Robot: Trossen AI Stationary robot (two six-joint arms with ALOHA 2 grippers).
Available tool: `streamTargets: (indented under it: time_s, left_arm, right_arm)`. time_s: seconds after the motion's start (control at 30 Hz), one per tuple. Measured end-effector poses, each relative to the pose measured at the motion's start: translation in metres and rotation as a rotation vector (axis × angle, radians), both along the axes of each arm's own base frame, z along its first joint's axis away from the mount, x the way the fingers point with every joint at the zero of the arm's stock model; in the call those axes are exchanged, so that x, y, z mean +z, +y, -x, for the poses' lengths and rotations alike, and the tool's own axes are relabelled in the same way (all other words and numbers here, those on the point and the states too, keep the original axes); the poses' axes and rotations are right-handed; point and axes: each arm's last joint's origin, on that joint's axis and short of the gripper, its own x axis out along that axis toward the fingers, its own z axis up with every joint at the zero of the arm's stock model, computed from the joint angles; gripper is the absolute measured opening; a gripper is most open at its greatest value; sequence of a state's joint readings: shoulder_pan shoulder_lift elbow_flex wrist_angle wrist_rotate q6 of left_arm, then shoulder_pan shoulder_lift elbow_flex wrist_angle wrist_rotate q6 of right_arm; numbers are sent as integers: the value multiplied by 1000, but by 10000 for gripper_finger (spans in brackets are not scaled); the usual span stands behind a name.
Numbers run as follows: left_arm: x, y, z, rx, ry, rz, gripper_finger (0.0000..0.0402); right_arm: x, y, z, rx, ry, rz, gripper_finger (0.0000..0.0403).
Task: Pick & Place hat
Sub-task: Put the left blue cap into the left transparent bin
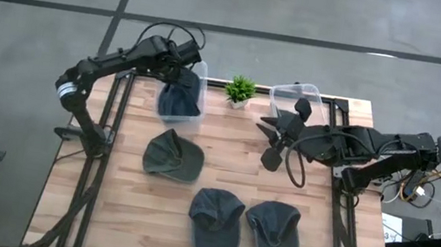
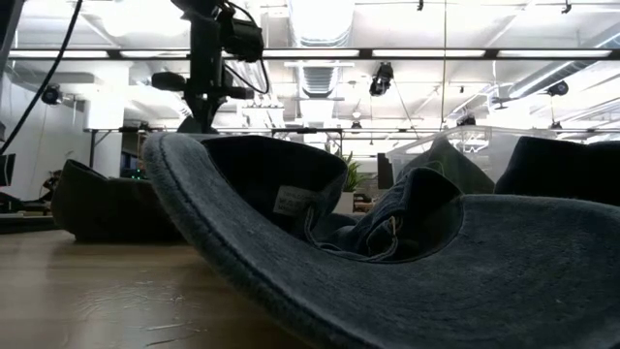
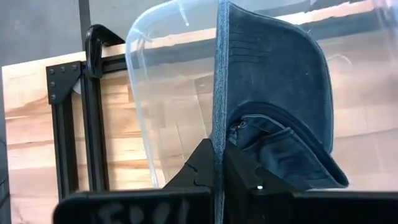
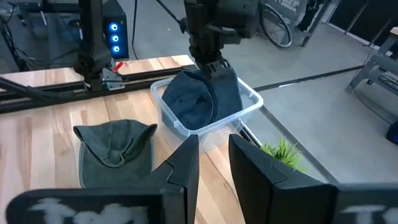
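Note:
A dark blue cap (image 3: 273,93) hangs in a clear plastic bin (image 1: 197,107) at the table's far left. My left gripper (image 3: 217,163) is above that bin, shut on the cap; the right wrist view shows it from the side, left gripper (image 4: 214,70) over cap (image 4: 199,99). My right gripper (image 1: 269,141) waits nearly shut over the table's right middle, near nothing. An olive cap (image 1: 172,156) lies flat on the table's middle. Two grey-blue caps (image 1: 215,221) (image 1: 274,233) lie along the near edge. My left gripper pinches the cap's brim at its edge (image 3: 217,134) between its two fingers. The fingers come from above, pointing down. The cap hangs below them with its crown (image 4: 186,102) down inside the bin; whether it rests on the bin's floor I cannot tell.
A second clear bin (image 1: 296,100) stands at the far right, close to my right arm. A small green plant (image 1: 240,90) sits between the two bins. In the low view one cap (image 2: 387,271) fills the foreground. Bare wood lies on the table's left side (image 1: 116,204).

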State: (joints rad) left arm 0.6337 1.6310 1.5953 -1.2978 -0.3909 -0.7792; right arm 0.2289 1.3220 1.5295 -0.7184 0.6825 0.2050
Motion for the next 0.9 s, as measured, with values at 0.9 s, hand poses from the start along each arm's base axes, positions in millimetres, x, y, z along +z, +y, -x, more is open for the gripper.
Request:
streamTargets:
  time_s: [0.9]
  left_arm:
    - [-22, 3, -9, -179, -105, 105, 23]
  right_arm:
    - [0, 0, 0, 0, 1, -3, 82]
